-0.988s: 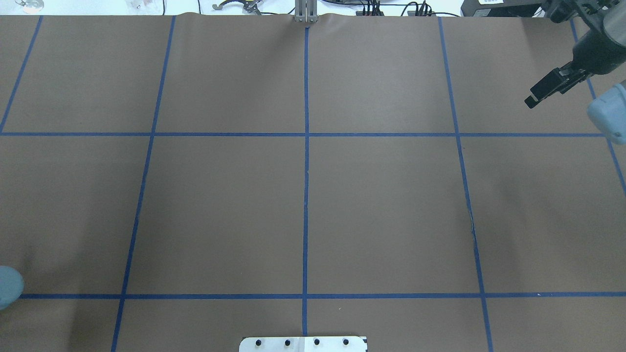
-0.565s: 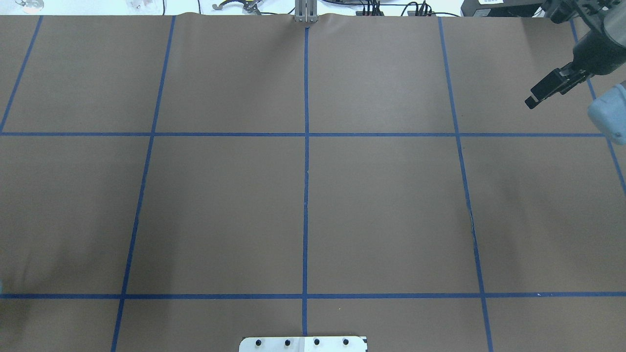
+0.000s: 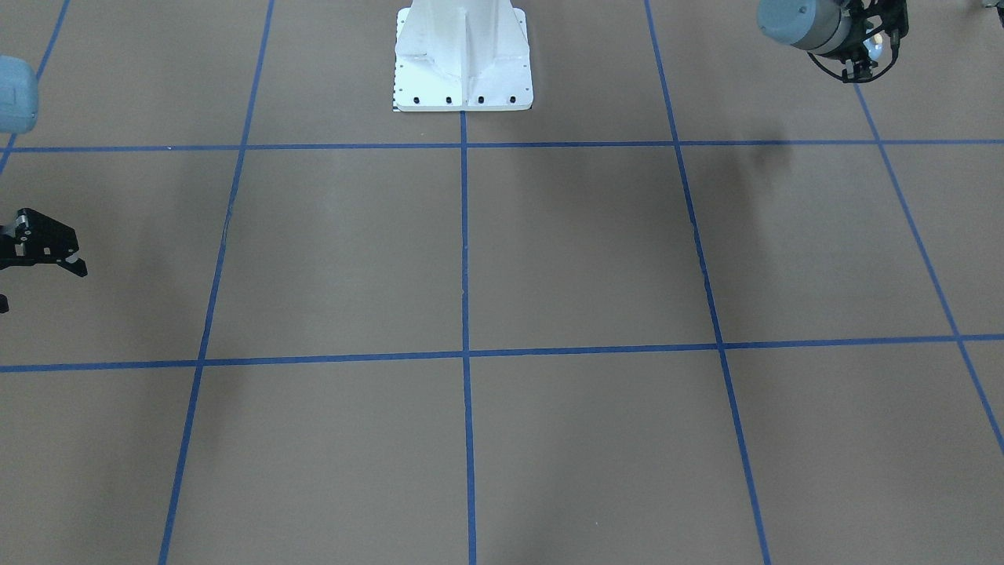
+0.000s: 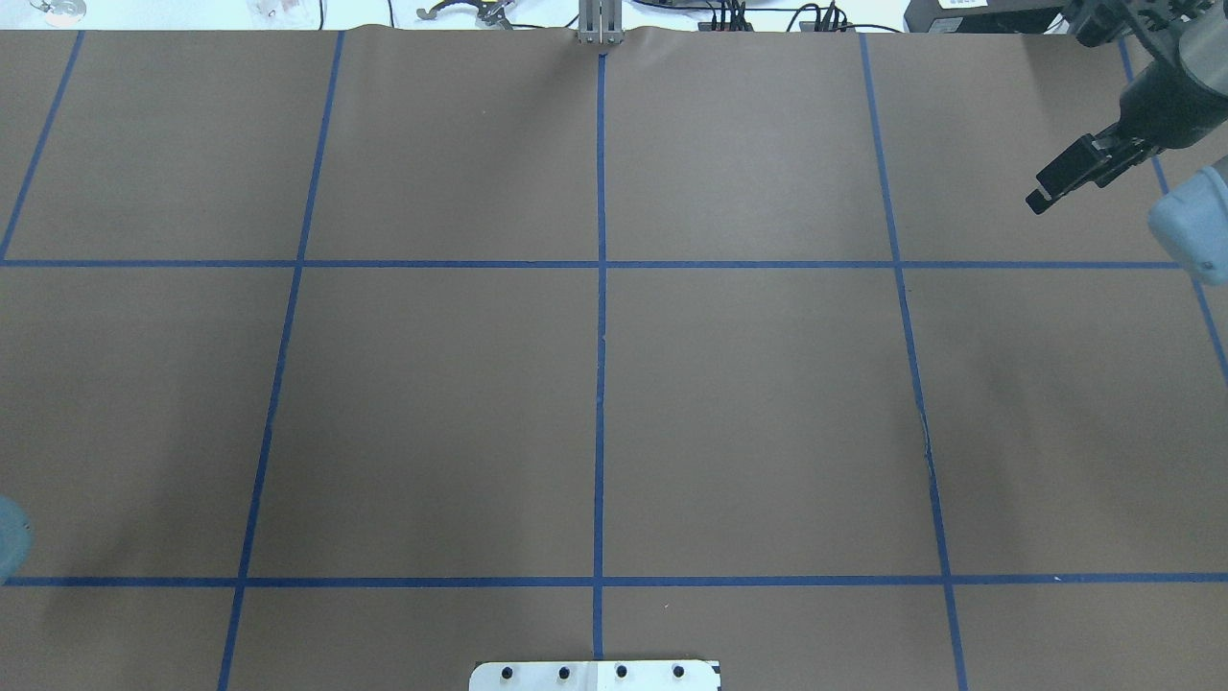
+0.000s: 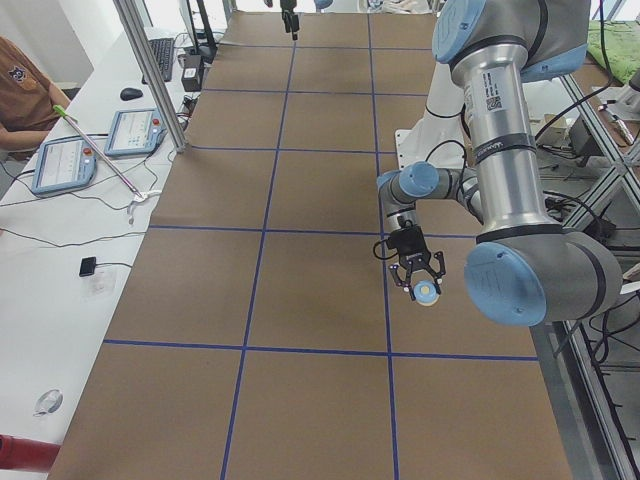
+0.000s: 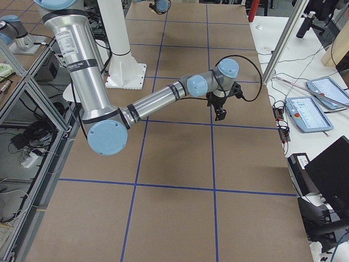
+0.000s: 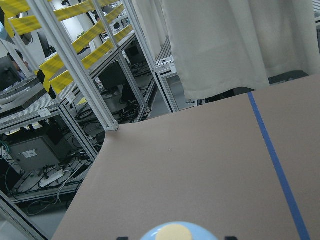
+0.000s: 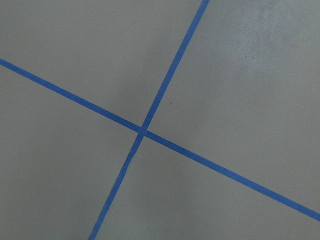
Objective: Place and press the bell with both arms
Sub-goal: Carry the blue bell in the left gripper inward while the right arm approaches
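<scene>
The light-blue bell with its cream button sits between the fingers of my left gripper, which is shut on it. The bell hangs above the brown table near the robot's side, in the left part. The left arm's wrist shows at the top right of the front-facing view. My right gripper is empty and hovers over the table's far right; its fingers look spread in the front-facing view. It also shows in the exterior right view.
The brown table is marked with a grid of blue tape lines. The white pedestal base stands at the robot's edge. Tablets and cables lie on the white bench beyond the far edge, and an operator sits there.
The right gripper has stayed where it was. The left arm's blue cap at the overhead view's left edge slid out and has partly come back.
</scene>
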Tool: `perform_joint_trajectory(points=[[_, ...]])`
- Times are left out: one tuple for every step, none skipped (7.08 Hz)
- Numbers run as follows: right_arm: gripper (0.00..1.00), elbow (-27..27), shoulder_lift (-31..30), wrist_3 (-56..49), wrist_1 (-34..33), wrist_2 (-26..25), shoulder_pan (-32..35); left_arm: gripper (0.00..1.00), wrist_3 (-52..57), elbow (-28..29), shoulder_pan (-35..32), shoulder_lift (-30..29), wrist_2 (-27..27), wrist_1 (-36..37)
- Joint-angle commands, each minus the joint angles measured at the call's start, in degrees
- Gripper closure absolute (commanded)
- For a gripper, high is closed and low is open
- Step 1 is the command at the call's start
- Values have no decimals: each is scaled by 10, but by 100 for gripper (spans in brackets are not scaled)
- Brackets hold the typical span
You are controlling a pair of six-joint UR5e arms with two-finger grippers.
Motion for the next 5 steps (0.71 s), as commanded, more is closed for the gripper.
perform_joint_trajectory(points=[[5,-2,15,98,30,-3,-30,100,196,20,-121,-160,116,13],[25,-5,16,148,55,-2,-38,100,235,33,-133,-202,143,16],[41,-9,29,186,59,-4,-51,100,266,37,-139,-258,186,15],[54,-28,53,218,60,-4,-60,100,311,42,-145,-327,213,15],[71,-40,70,227,60,-5,-63,100,321,50,-139,-384,242,11]])
